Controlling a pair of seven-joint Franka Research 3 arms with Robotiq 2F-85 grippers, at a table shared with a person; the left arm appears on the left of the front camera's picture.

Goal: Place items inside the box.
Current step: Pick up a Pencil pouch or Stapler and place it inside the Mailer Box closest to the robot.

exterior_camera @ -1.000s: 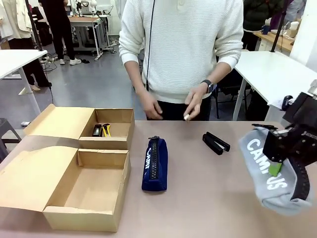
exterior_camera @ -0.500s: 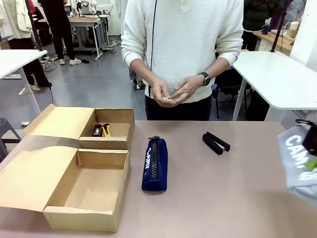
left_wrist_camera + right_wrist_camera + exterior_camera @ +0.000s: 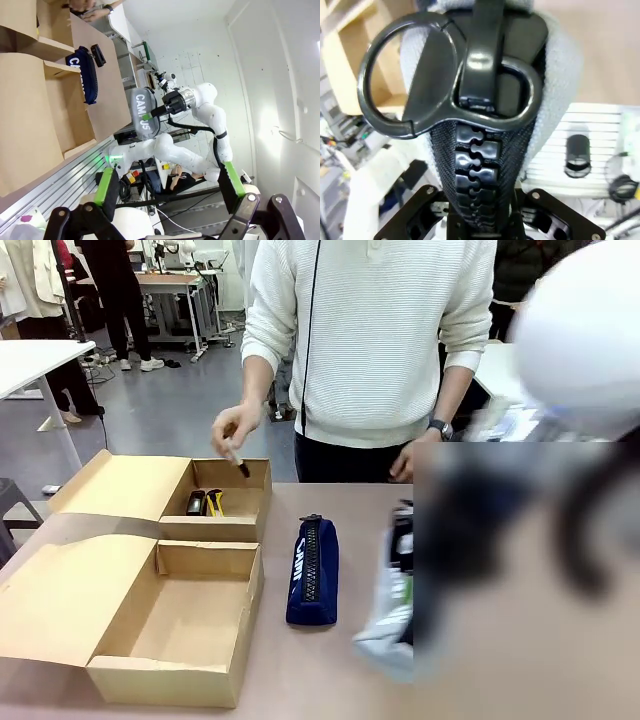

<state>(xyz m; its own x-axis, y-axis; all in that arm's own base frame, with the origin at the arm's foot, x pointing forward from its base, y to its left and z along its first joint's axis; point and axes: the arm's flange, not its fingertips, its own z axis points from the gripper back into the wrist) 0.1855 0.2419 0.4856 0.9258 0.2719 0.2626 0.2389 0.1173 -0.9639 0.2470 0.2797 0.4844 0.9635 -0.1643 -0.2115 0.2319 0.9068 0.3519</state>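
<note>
Spreading across the whole front view was the table (image 3: 330, 680), tan top, w/ the box (image 3: 165, 685) parked on its left side. Both flap lids were thrown open to the left, two compts one behind the other. The far one held small black and yellow bits (image 3: 205, 502), too small to ID.

Person (image 3: 370, 340) in a white sweater stood at the far edge. One hand (image 3: 233, 428) hung over the far compt's back rim, pinching the pen (image 3: 241, 466), dark tip down, not yet in the box. Other hand (image 3: 405, 465) was low by the table edge, partly hidden.

Right arm (image 3: 530, 560) loomed huge and blurred, right up against the front cam, blocking the table's right half. Right gripper (image 3: 150, 113), seen from the left wrist cam, was clamped hard on the grey CAMPUS case (image 3: 141, 111). Case was up in the air, clear of the table, lettering facing out. Front view put it just right of the navy case (image 3: 312, 572). Right wrist cam showed that grey case's zip and ring pull in close-up, running down btwn the gripper's fingers.

Left gripper (image 3: 167, 175) hung back beyond the table's near edge, fingers spread wide. Navy case lay flat mid-table, zip up, near the box's near compt, not touching. Stapler (image 3: 98, 55), black, lay to the right of the navy case, apart from it.
</note>
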